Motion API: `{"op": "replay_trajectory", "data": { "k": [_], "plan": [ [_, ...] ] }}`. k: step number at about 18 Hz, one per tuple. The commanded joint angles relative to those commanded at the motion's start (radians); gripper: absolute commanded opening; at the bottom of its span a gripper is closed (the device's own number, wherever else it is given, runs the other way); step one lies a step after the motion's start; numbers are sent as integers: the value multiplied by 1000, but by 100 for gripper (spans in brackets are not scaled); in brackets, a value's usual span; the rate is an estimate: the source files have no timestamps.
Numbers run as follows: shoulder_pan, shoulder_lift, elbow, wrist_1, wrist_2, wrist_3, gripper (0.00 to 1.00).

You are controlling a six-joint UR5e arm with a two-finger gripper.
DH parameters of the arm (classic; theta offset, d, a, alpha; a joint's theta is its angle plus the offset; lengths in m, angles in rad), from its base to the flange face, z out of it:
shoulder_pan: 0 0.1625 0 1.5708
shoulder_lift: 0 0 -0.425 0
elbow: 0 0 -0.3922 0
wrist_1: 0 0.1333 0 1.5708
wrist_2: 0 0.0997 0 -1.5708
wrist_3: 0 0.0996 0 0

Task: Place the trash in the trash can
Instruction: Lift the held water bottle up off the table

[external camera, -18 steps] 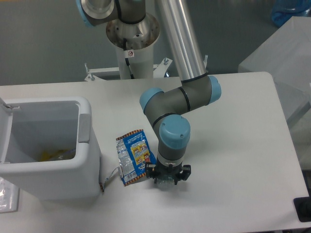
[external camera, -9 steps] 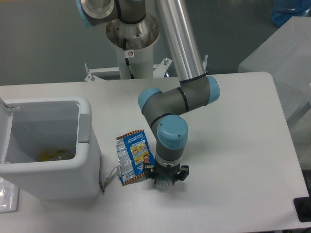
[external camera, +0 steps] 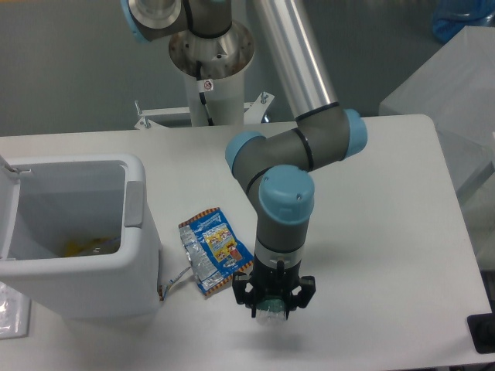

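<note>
My gripper [external camera: 273, 307] points down at a slight tilt over the table's front middle and is shut on the small clear bottle [external camera: 271, 315], whose green label shows faintly between the fingers. The bottle hangs a little above the table. The crumpled blue snack wrapper [external camera: 210, 249] with silver edges lies flat on the table just left of the gripper. The white trash can [external camera: 136, 202] stands at the left with its lid [external camera: 8, 202] swung open. Something yellow [external camera: 83, 246] lies inside it.
The robot's base column [external camera: 210, 60] stands at the back middle. A thin cord [external camera: 175, 281] lies by the can's front right corner. A black object [external camera: 482, 332] sits at the table's front right edge. A grey box [external camera: 452, 85] stands beyond the right edge.
My gripper has risen from the table with the bottle and shifted slightly right and toward the front. The wrapper has slid and turned a little to the left.
</note>
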Motion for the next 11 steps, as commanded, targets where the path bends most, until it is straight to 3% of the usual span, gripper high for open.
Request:
{"op": "replay_trajectory", "data": {
  "k": [4, 11],
  "plan": [
    [21, 40, 81, 2, -97, -88, 61],
    [72, 103, 121, 3, -266, -92, 61]
  ]
}}
